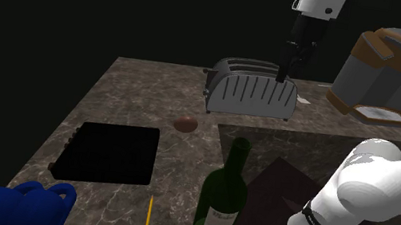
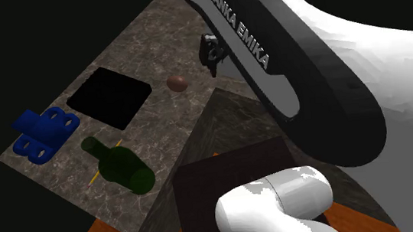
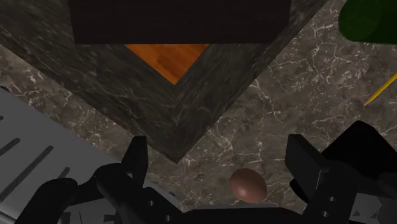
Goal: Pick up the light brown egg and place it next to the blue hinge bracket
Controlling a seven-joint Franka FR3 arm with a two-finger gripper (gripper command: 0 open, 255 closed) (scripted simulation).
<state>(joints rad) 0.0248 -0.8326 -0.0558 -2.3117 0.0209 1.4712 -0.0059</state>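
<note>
The light brown egg (image 1: pixel 185 123) (image 2: pixel 177 82) lies on the dark marble counter (image 1: pixel 137 91), just in front of a silver toaster (image 1: pixel 250 90). The blue hinge bracket (image 1: pixel 20 207) (image 2: pixel 44 133) lies at the counter's near corner, at the shoulder view's lower left, well away from the egg. My black gripper (image 1: pixel 286 67) (image 2: pixel 211 51) hangs high over the toaster's end, open and holding nothing. In the wrist view the egg (image 3: pixel 248 184) shows far below the gripper (image 3: pixel 219 165), nearer one finger (image 3: pixel 305 162), untouched.
A green wine bottle (image 1: pixel 222 203) (image 2: pixel 121 166) stands near the counter's front, with a yellow pencil (image 1: pixel 148 221) beside it. A black square object (image 1: pixel 108 153) lies between egg and bracket. A grey and brown coffee machine (image 1: pixel 390 74) stands at the back right.
</note>
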